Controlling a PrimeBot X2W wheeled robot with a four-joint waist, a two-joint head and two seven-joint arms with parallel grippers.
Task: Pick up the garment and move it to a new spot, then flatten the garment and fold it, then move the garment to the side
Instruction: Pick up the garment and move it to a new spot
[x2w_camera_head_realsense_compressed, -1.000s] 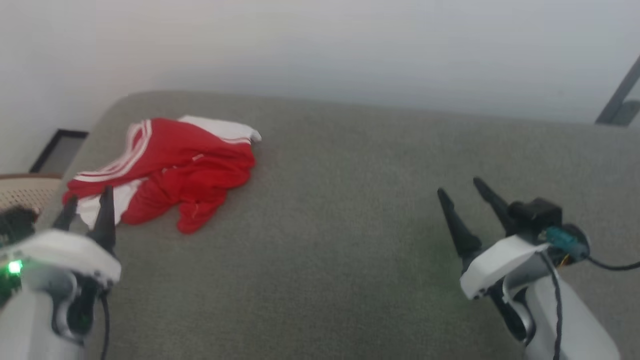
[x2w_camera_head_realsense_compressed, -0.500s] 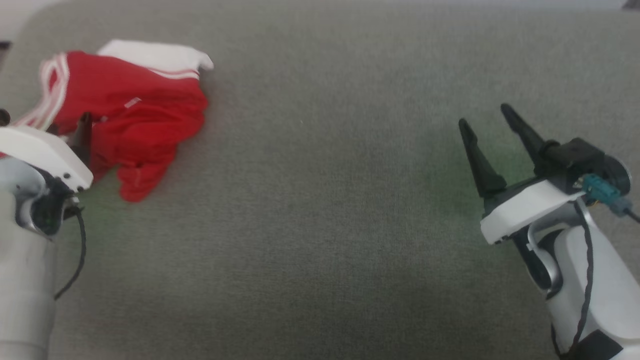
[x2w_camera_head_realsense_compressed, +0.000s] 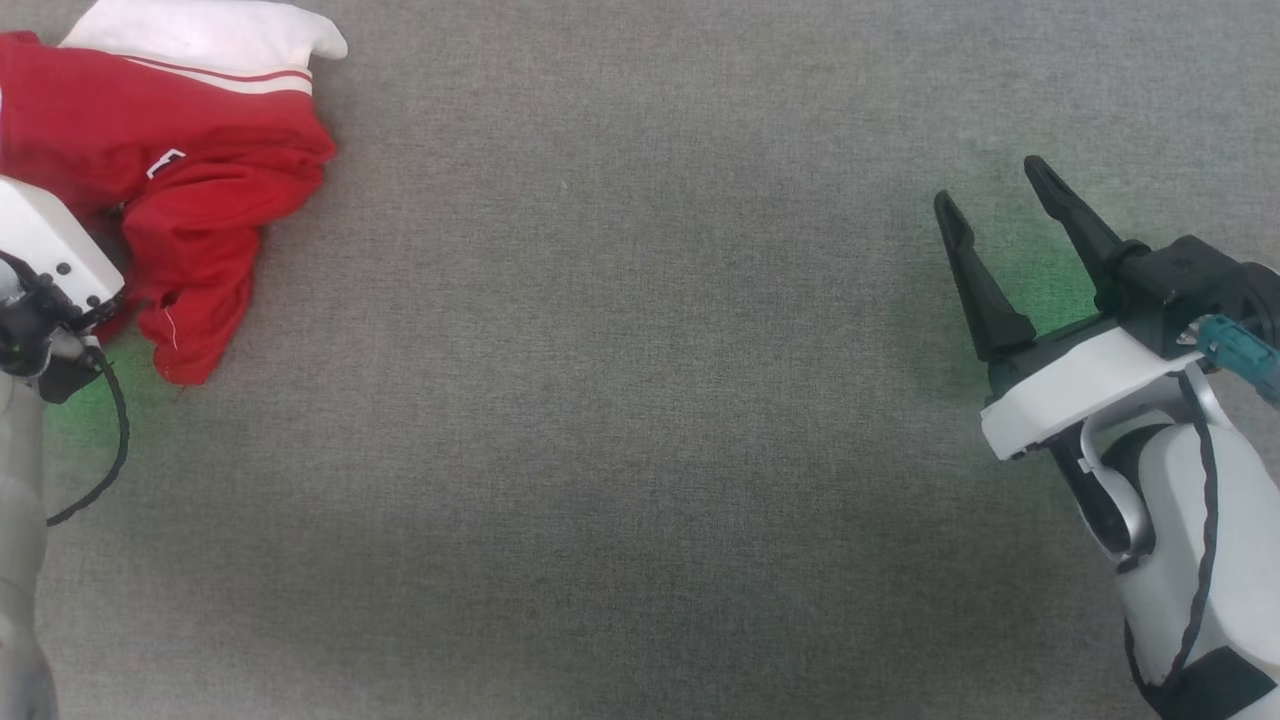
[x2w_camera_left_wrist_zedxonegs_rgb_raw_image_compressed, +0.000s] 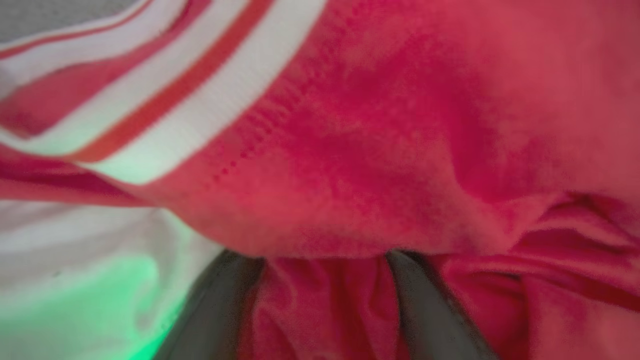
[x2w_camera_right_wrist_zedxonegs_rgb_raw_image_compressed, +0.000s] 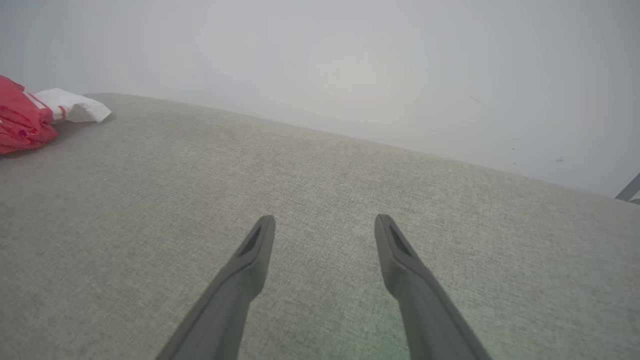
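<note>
Right tool (x2w_camera_head_realsense_compressed: 985, 185) is hovering spread wide and empty at 3 o'clock over the grey bench (x2w_camera_head_realsense_compressed: 640, 400); the garment (x2w_camera_head_realsense_compressed: 200, 150) is lying crumpled at 10 o'clock, running off frame. Left wrist: left tool (x2w_camera_left_wrist_zedxonegs_rgb_raw_image_compressed: 312, 257) is standing apart astride a red fold, tips buried. Pickup's in hand, I'd say; closing comes next. Right wrist: garment is peeking in at 9 o'clock.

Garment (x2w_camera_head_realsense_compressed: 200, 150) lies on worktop (x2w_camera_head_realsense_compressed: 620, 400), far left. Left hand (x2w_camera_left_wrist_zedxonegs_rgb_raw_image_compressed: 315, 262) touches it. Right hand (x2w_camera_head_realsense_compressed: 990, 185) sits well apart, far right.
</note>
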